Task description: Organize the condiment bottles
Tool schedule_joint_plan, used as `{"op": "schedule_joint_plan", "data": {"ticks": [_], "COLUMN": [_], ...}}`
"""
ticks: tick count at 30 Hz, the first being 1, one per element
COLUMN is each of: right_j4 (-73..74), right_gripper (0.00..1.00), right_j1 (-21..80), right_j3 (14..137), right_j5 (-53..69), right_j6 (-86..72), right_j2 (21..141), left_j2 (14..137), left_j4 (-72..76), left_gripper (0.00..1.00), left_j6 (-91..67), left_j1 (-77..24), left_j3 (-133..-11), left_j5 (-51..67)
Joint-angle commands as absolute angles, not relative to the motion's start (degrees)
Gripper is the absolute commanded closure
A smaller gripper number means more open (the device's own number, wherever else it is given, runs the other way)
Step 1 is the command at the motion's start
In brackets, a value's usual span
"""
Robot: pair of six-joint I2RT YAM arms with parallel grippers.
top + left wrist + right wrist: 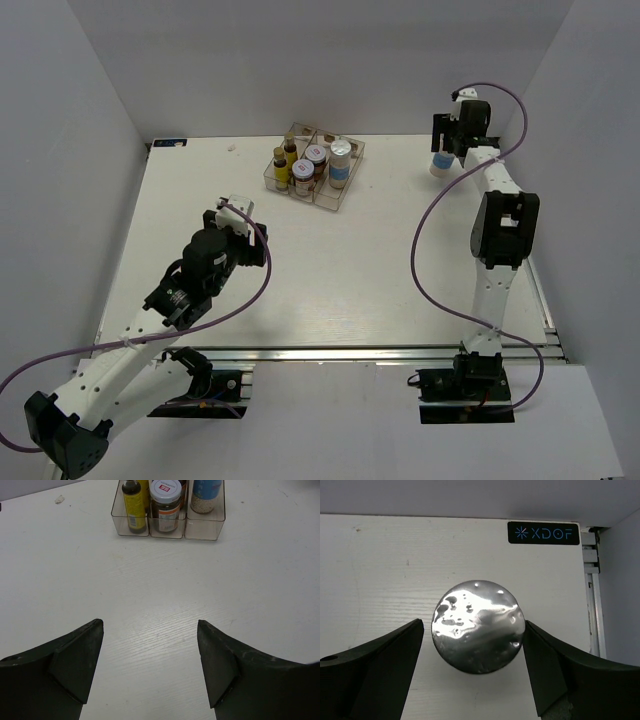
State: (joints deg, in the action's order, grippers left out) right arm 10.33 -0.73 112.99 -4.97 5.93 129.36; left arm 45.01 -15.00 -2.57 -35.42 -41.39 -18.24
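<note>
At the far right corner of the white bench [340,270], the right gripper [474,630] hangs over a lone white cylindrical bottle with a blue band [441,165], its jaws spread wide to either side of the bottle's shiny silver cap [478,626]. From the wrist, that cap hides the whole body beneath it. A strip of bench shows between the cap and one finger; on the other side it cannot be told whether the finger touches. From overhead the gripper covers the bottle's top.

Well apart, toward the back centre, a clear three-compartment plastic tray [204,527] holds the rest: a slim yellow bottle with a dark cap [132,507] in one end compartment, a squat brown jar with a pale lid [165,502] in the middle, and a second white blue-banded cylinder [206,492] in the other end, its top cut off by the frame edge. More bottles stand behind these, largely hidden.

The left gripper [150,625] hovers short of the tray, jaws apart, nothing between them but bare bench.

A black label [543,533] marks the back edge.
</note>
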Motion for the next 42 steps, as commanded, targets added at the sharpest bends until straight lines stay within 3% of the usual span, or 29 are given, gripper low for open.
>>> {"op": "schedule_joint_plan", "data": {"ticks": [1,7,13,17,18,26,27,31,38,42], "right_j4": [8.9,5.7,0.7,-1.8,-2.6,2.3,4.5,13.3,33.5,36.1], "right_gripper": [0.17,0.30,0.60,0.71,0.78,0.89,0.99,1.00,1.00,1.00], "right_j1": [-0.9,-1.0,-1.0,-1.1,-1.1,-1.1,-1.1,-0.2,8.1,12.6], "right_j3": [117.8,115.1,110.6,108.0,105.8,93.4,92.9,93.2,96.4,99.0], "right_j5": [-4.9,-4.3,-3.5,-0.5,1.7,26.3,28.3,39.9,48.8,51.9], "right_j6": [4.2,4.0,6.1,6.9,7.3,21.9,22.8,28.9,45.8,46.5], "right_j2": [131.9,131.7,129.6,126.9,126.0,112.1,111.3,109.3,108.2,107.8], "left_j2": [44.8,44.7,44.7,44.6,44.5,44.2,44.2,44.1,43.9,43.7], "left_j4": [-14.7,-14.8,-14.9,-14.9,-14.9,-14.7,-14.8,-14.9,-15.0,-15.0], "left_gripper": [0.15,0.15,0.14,0.14,0.14,0.14,0.14,0.14,0.14,0.14], "left_j6": [-1.9,-1.8,-1.7,-1.7,-1.6,-1.5,-1.5,-1.6,-1.6,-1.5], "left_j1": [-35.3,-35.3,-35.3,-35.3,-35.3,-35.3,-35.3,-35.3,-35.3,-35.3], "left_j3": [-41.5,-41.3,-41.3,-41.2,-41.2,-41.3,-41.3,-41.4,-41.3,-41.2], "left_j5": [-19.6,-20.2,-20.4,-20.6,-20.7,-20.1,-20.0,-20.1,-20.4,-20.6]}}
